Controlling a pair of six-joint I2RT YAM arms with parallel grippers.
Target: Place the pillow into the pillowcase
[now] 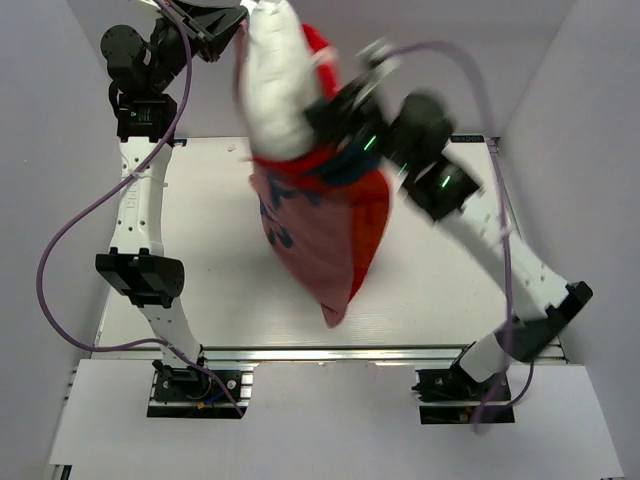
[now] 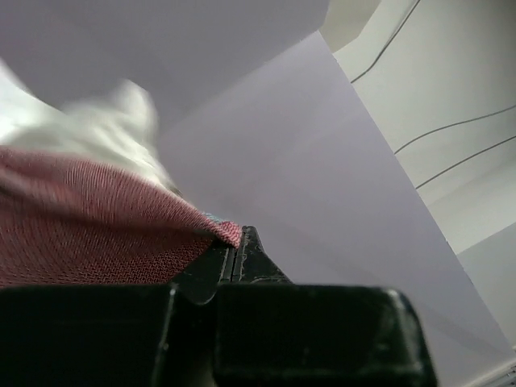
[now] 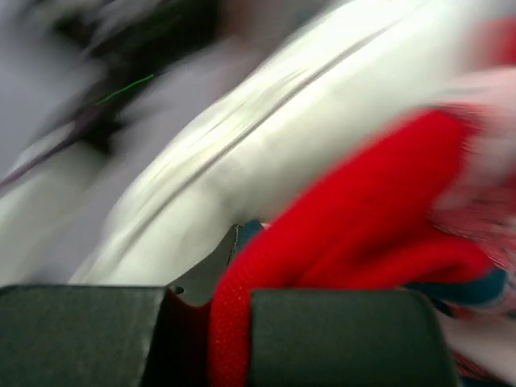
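Observation:
The red pillowcase hangs in the air above the table, its closed end pointing down. The white pillow sticks up out of its open top, partly inside. My left gripper is raised high at the back, shut on the pillowcase's rim. My right gripper is shut on the opposite rim, where red fabric passes between its jaws next to the white pillow. Both wrist views are blurred by motion.
The white table lies below the hanging bundle. White enclosure walls stand on the left, right and back. The left arm's purple cable loops out at the left.

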